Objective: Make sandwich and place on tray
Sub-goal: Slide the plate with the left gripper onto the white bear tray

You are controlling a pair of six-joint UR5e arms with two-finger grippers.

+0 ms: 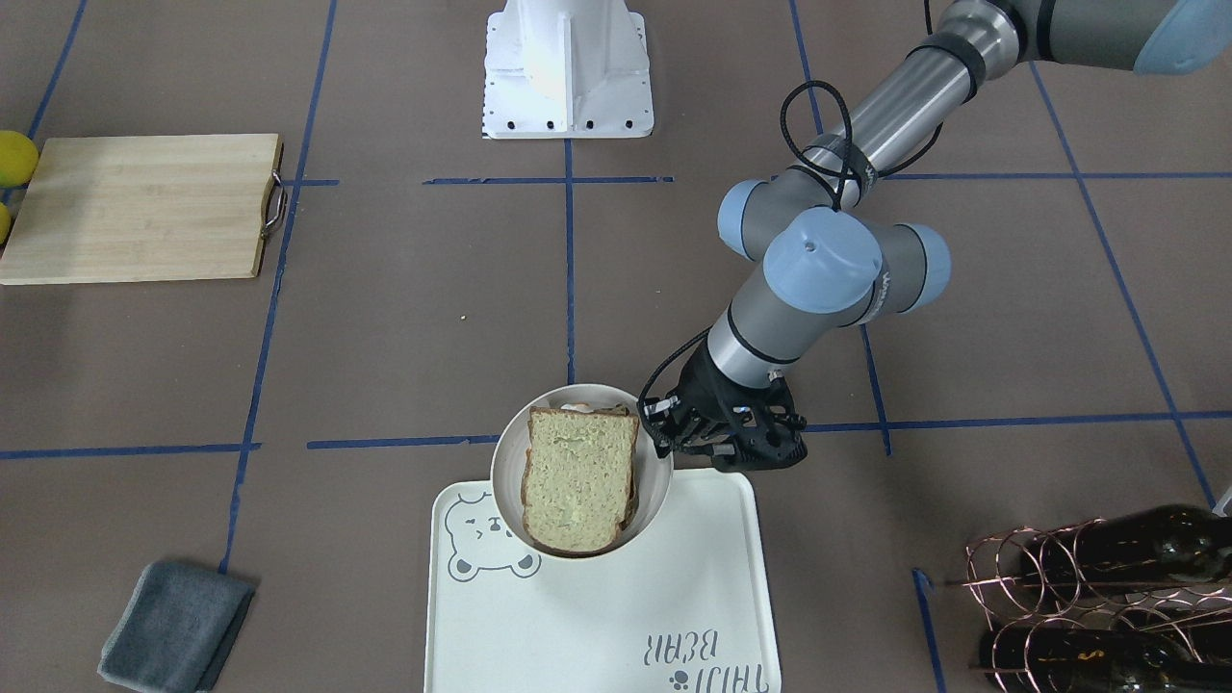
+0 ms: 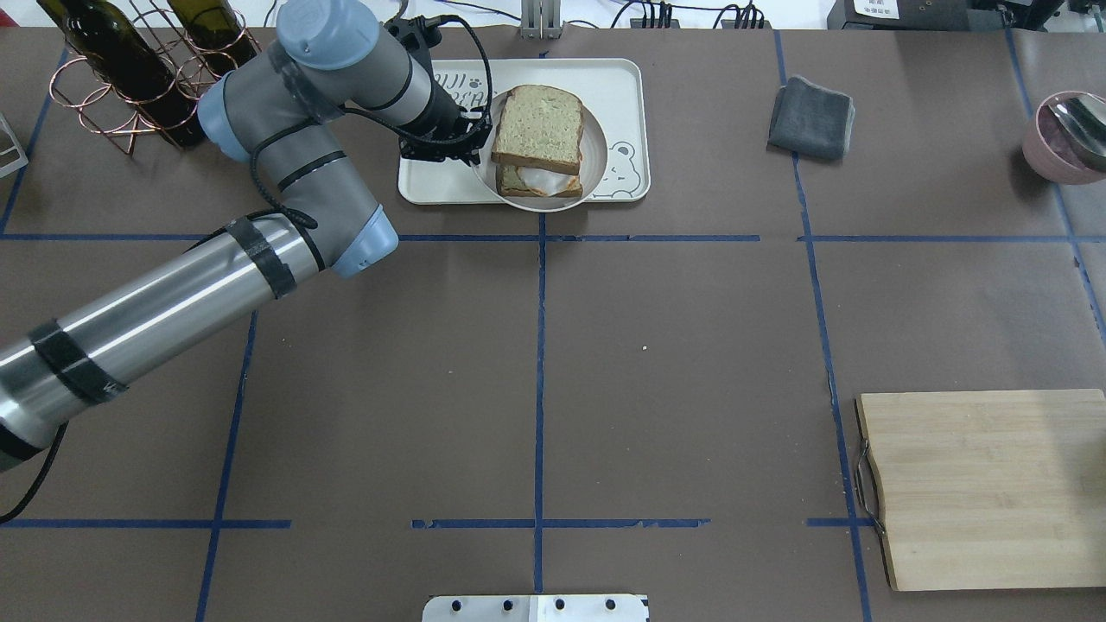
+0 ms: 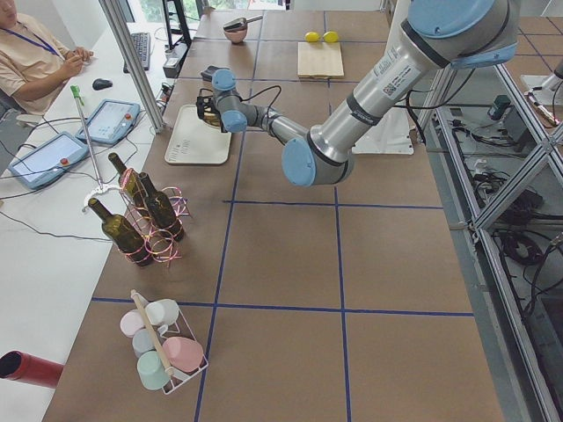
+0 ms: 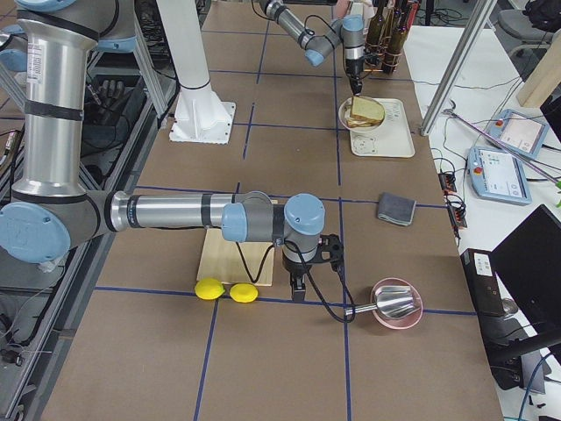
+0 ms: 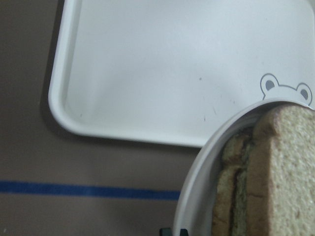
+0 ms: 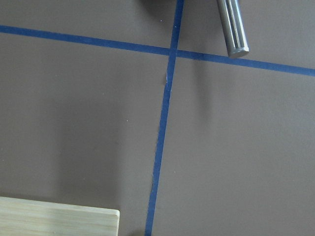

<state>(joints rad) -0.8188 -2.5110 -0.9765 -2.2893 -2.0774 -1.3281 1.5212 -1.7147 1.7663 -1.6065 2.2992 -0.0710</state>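
Note:
The sandwich point(image 1: 580, 486) is two tan bread slices stacked on a small round white plate point(image 1: 505, 462), with the white egg point(image 2: 546, 180) showing between them. The plate overlaps the robot-side edge of the cream bear tray point(image 1: 616, 616). My left gripper point(image 1: 666, 433) is shut on the plate's rim; the left wrist view shows the rim point(image 5: 197, 196) and bread point(image 5: 280, 177) right at the fingertips. My right gripper point(image 4: 296, 289) hangs low by the cutting board, far from the tray, and it is open.
A wooden cutting board point(image 2: 985, 488) lies on the robot's right, with two lemons point(image 4: 226, 290) beside it. A pink bowl with a spoon point(image 2: 1067, 134) stands far from the tray; a grey cloth point(image 2: 812, 117) and a wire rack of wine bottles point(image 2: 130, 69) stand near the tray.

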